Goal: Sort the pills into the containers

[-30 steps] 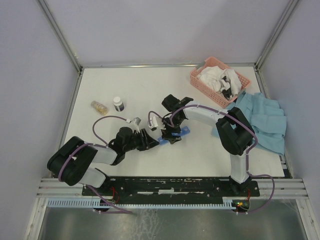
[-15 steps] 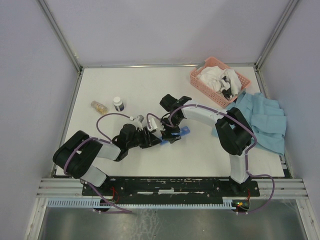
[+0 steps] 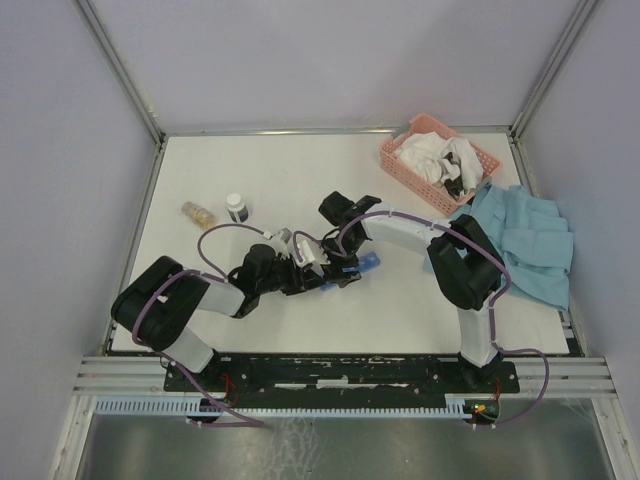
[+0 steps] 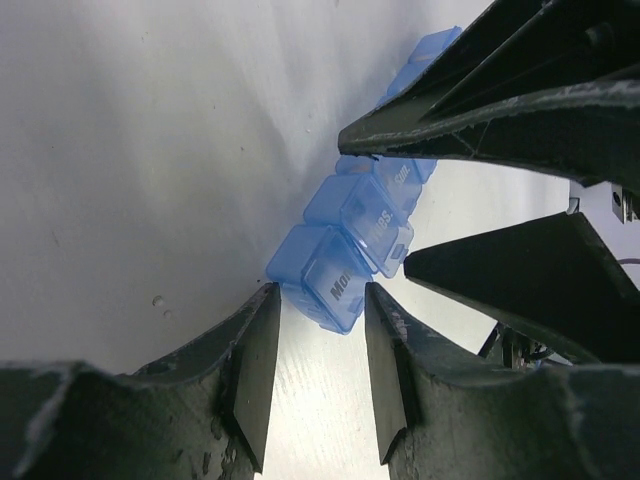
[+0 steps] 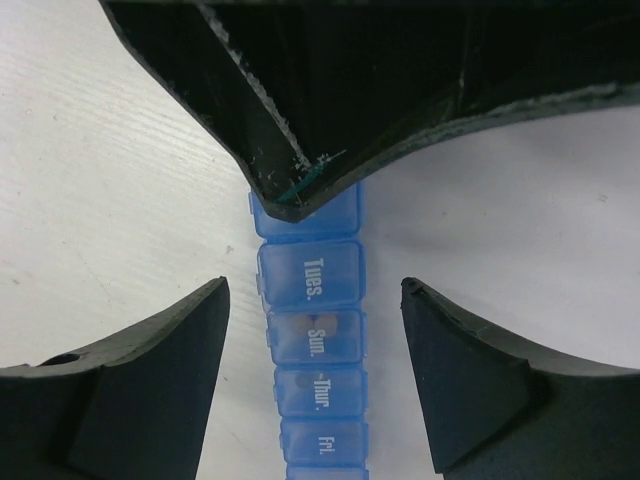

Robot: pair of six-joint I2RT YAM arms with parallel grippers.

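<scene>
The containers are one blue pill-organiser strip [image 3: 352,267] [image 5: 312,340] lying flat with its lids shut. Pale pills [image 5: 301,324] show faintly through the "Sun." lid. My right gripper [image 3: 338,262] [image 5: 313,287] hangs over the strip, open wide, a finger on each side and neither touching it. My left gripper [image 3: 308,276] [image 4: 318,300] is open at the strip's "Mon" end [image 4: 335,280], which sits just at its fingertips. In the right wrist view one left fingertip covers that end compartment.
A small bottle with yellowish contents [image 3: 198,213] lies on its side at the left, beside an upright white-capped bottle [image 3: 237,207]. A pink basket of white cloths [image 3: 438,163] stands at the back right, with a blue cloth [image 3: 525,240] beside it.
My left arm has reached to the right until its fingertips are at the strip's end. The right gripper has shifted slightly left over the strip.
</scene>
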